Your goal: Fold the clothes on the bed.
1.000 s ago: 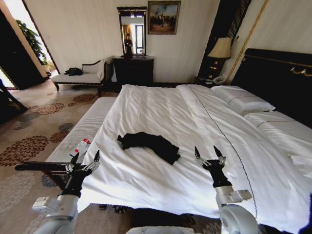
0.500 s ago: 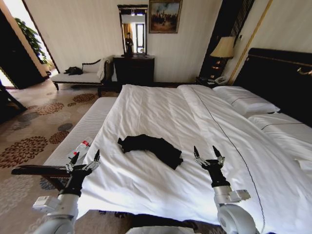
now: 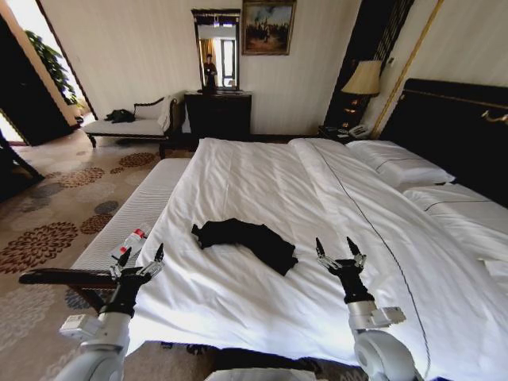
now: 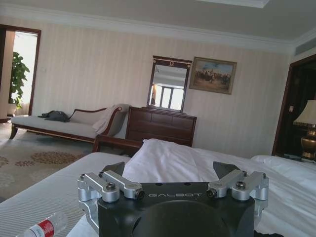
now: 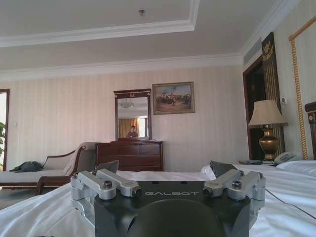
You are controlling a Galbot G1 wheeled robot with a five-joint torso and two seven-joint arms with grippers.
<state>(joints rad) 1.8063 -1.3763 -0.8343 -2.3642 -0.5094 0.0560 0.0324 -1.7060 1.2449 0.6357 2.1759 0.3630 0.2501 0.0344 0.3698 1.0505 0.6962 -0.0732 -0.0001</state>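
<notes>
On the bed [image 3: 262, 175], near its foot, the black T-shirt [image 3: 244, 238] lies crumpled and untouched. Left hand [image 3: 139, 258] and right hand [image 3: 339, 248] hover on either side of it, fingers spread apart, likely staged for grabbing it; folding not begun.

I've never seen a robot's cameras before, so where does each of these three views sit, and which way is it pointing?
Head view: high on the robot, looking down the white bed at the crumpled black T-shirt; left gripper and right gripper show, jaws open.
Left wrist view: behind the left gripper, low, facing the dark wooden dresser across the bed.
Right wrist view: behind the right gripper, facing likewise.
All views share the dresser, the mirror and the framed painting.
</notes>
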